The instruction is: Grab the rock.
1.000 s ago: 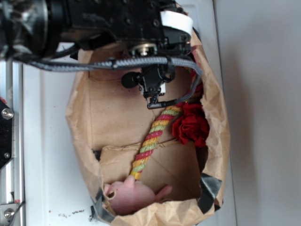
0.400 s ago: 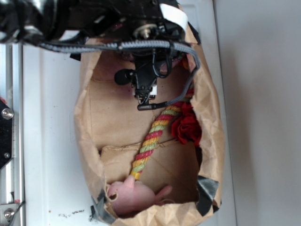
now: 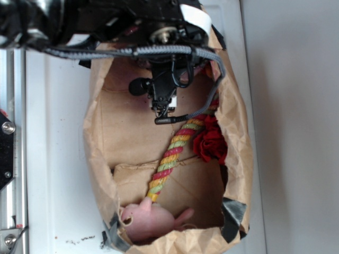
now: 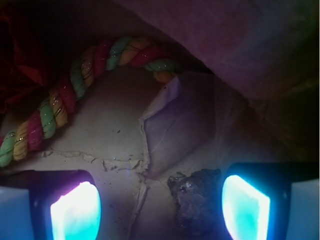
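Rock (image 4: 199, 200) visible only between wrist-view tool (image 4: 160, 210) fingers.

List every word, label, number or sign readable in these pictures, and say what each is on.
None can be read.
White label on the robot arm: blank as far as it shows.
Paper bag, rope and rock: no print visible.
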`<move>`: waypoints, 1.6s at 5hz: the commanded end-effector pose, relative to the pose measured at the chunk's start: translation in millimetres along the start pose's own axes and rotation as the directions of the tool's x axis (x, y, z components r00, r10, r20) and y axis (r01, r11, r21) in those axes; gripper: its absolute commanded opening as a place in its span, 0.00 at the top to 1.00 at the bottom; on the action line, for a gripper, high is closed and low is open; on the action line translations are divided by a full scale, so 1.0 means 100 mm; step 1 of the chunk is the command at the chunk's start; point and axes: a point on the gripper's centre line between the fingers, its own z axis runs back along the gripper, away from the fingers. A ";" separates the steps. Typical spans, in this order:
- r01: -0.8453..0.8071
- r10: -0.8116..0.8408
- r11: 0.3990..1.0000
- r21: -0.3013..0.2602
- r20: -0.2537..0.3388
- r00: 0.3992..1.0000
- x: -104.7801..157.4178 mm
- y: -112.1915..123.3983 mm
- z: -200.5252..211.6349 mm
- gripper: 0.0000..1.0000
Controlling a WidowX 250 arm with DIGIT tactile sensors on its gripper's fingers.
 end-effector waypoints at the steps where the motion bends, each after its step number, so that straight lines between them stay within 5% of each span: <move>1: -0.030 0.029 0.998 0.051 0.020 0.999 0.10 0.27 0.10 0.00; 4: -0.023 0.022 0.993 0.116 0.006 1.000 0.00 0.39 0.10 0.00; 6: 0.041 -0.041 0.999 0.026 -0.004 0.999 -0.11 0.36 0.27 0.00; 8: 0.067 -0.064 0.997 -0.048 0.054 0.996 -0.15 0.17 0.60 0.00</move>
